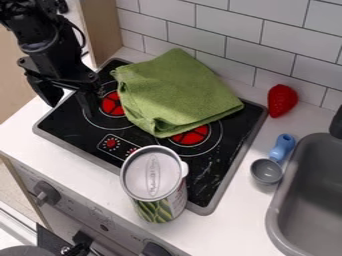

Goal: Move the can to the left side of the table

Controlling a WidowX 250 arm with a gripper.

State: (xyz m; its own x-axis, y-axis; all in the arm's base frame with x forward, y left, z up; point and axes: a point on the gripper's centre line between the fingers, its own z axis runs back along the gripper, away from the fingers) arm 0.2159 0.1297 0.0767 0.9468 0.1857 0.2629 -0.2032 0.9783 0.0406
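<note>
Gripper spread wide, empty. Can upright, well apart from gripper, down & to R of it in view. L-side move prob. not done; grasp, carry, set-down all left.

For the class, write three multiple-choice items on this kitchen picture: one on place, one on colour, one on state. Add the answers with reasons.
1. Where is the strawberry?
A) In the sink
B) Beside the stovetop, near the tiled wall
C) Under the cloth

2. What colour is the handle of the scoop?
A) Yellow
B) Blue
C) Green

3. How is the can placed?
A) Upright
B) On its side
C) Upside down

Key:
1 B: it lies on the counter, to the stovetop's right.
2 B: the handle is plainly blue above a grey cup.
3 A: its lid faces up.
</note>
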